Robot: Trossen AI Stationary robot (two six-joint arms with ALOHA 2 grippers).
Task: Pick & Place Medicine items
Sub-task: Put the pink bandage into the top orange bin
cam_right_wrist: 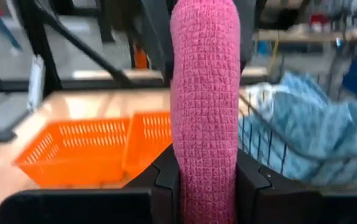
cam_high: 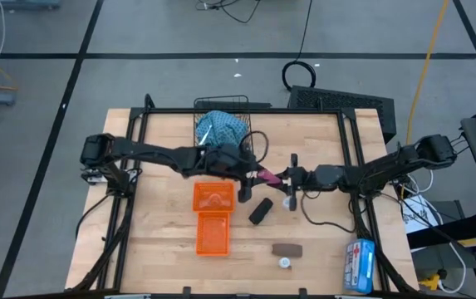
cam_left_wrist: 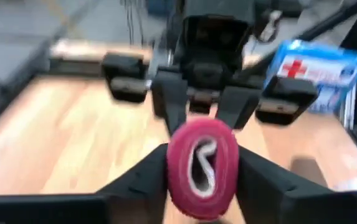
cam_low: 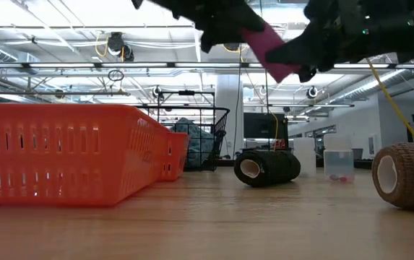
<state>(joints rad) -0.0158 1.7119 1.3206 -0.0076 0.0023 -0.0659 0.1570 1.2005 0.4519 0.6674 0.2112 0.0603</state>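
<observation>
The pink oblong, a wrapped bandage roll, hangs in the air between my two grippers above the table's middle; in the low view the pink oblong slants. My left gripper is opening around it and my right gripper holds it. The black oblong and the brown bar lie on their sides on the wood. One white vial stands by the brown bar, and another vial stands under the right gripper. The blue patterned pouch lies in a black wire basket. My left gripper, opening, has the pink oblong's left end between its two fingers, coming roughly level from the table's left, along the roll. The roll is lifted clear. My right gripper pinches the pink oblong's right end between its two fingers, coming roughly level from the table's right, along the roll. The far end reaches into the left gripper.
Two joined orange baskets sit left of the middle, below the left gripper. A blue-and-white printed packet lies at the near right corner. A black frame rims the table. Bare wood shows between the baskets and the brown bar.
</observation>
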